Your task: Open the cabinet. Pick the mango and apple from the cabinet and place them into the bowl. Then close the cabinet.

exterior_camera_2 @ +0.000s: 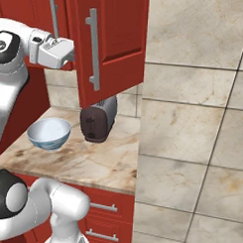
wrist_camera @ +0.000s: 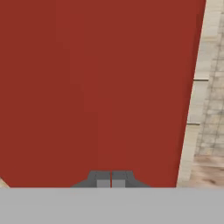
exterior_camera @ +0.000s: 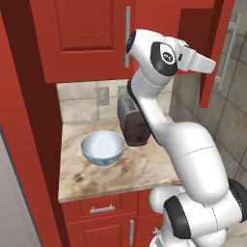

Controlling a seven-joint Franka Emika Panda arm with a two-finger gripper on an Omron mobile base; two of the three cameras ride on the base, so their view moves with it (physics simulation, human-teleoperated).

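Hand view shows the gripper (wrist_camera: pixel 111 179) with its two dark fingertips pressed together, nothing between them, close in front of a flat red panel of the cabinet (wrist_camera: pixel 96 87); a strip of pale tiled wall (wrist_camera: pixel 205 87) runs down the right edge.

Left base view has the white arm raised to the wall cabinet (exterior_camera: pixel 87 34), its hand reaching behind the edge of the right door (exterior_camera: pixel 212 53), which stands swung out from the cabinet front. The left door is flat and shut, its long silver bar handle (exterior_camera: pixel 127 36) upright. Whether any fruit lies inside cannot be told from these angles; the mango and the apple are hidden.

Below, on the marbled table (exterior_camera: pixel 120 171), the pale blue bowl (exterior_camera: pixel 102 147) sits upright with a whitish inside and nothing in it. Just beside it on the right stands a dark toaster (exterior_camera: pixel 132 123), close to the bowl but apart from it.

Right base view shows the open door (exterior_camera_2: pixel 109 43) from its front, its bar handle (exterior_camera_2: pixel 93 48) vertical, with the bowl (exterior_camera_2: pixel 49 133) and toaster (exterior_camera_2: pixel 97 120) beneath.
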